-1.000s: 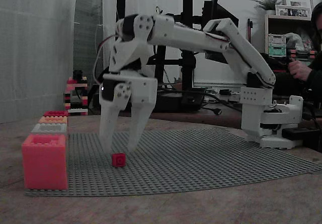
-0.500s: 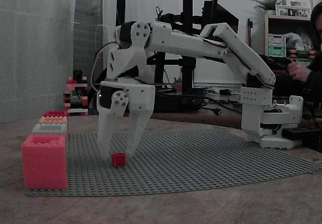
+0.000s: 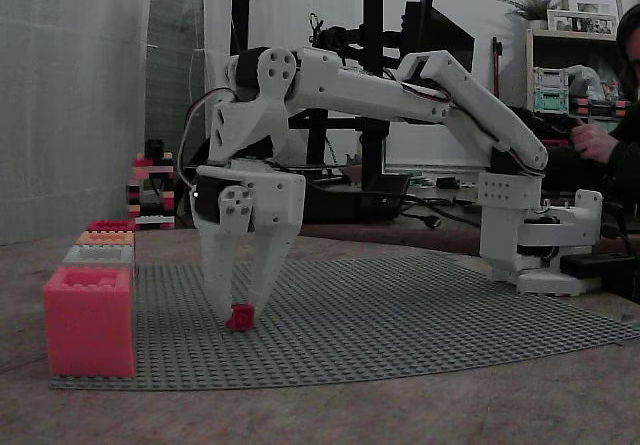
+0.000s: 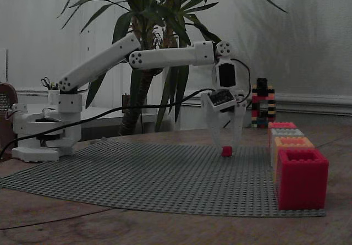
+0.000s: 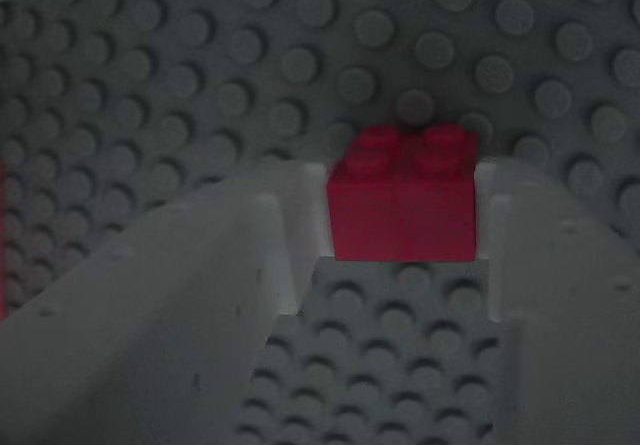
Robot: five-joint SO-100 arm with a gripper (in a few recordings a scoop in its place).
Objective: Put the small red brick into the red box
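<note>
Grey studded baseplate (image 3: 400, 315) under the arm, bent steeply down, pincer (image 3: 240, 310) apparently clamped on the small red brick (image 5: 402, 200).

This looks like a home room used for hobby robotics. A shelf (image 3: 570, 65) holds framed photos (image 3: 590, 10) and a small plant (image 3: 530, 7), a big palm (image 4: 159, 30) stands by a curtain (image 3: 75, 95), and a 3D printer (image 3: 310, 95) sits behind the table (image 3: 350, 410).
</note>
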